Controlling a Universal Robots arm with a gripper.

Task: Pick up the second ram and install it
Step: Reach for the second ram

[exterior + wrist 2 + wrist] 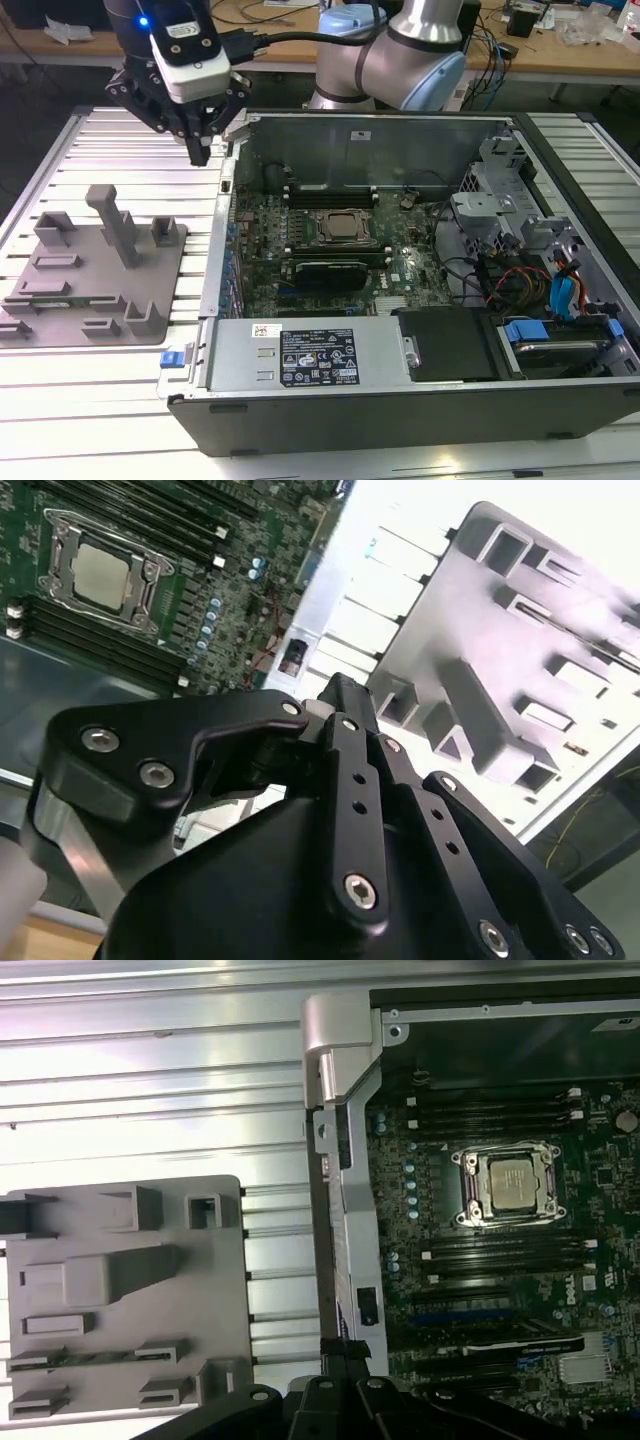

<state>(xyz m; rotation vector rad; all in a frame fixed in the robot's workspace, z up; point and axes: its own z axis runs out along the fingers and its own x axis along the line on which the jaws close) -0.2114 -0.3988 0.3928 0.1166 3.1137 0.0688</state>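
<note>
On the grey tray (225,1290), the second ram (100,1356) lies in its slot, not yet picked up.
In the exterior view the gripper (205,152) hangs with the tray toward 8 o'clock from it. Its jaws look pressed together, holding nothing. A grab would likely need them opened, then lowered over the stick's thin sides.

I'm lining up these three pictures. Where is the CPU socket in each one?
Exterior view: CPU socket, mid-motherboard inside the open case.
First wrist view: CPU socket between two banks of black memory slots.
Second wrist view: CPU socket between those slot banks.
Shared landmark: the grey holder plate outside the case wall, in all three.
</note>
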